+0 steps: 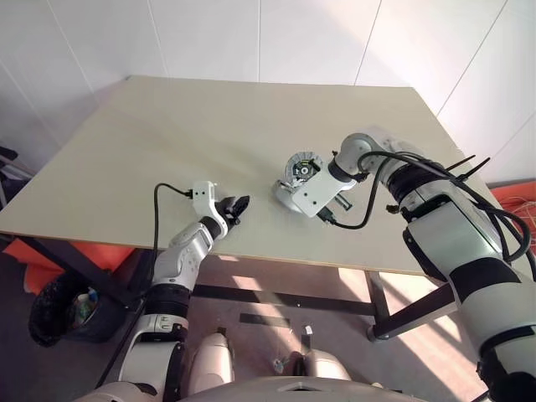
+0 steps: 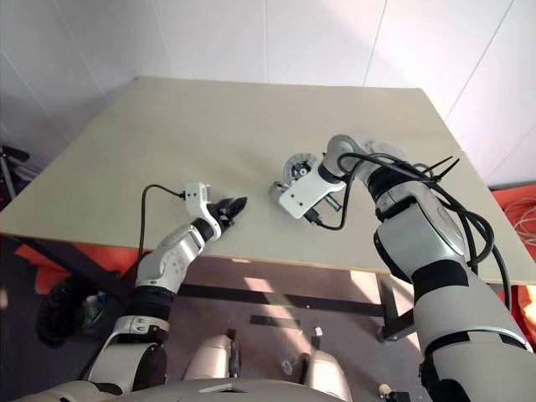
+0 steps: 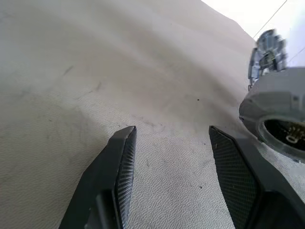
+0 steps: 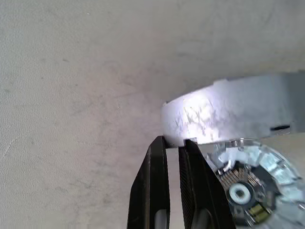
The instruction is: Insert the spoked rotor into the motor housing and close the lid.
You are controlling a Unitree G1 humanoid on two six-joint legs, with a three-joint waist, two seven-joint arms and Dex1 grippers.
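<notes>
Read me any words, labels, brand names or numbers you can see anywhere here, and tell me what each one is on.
None can be read.
The motor housing shows small markings round its centre, too blurred to read.
The grey motor part has a dark window with tiny marks, too small to read.

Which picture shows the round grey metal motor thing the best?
The right wrist view: the grey motor part is close, its pale rim and silvery finned face with dark centre visible beside the shut right gripper. Both eye views show it small on the table; the left wrist view catches an edge.
</notes>
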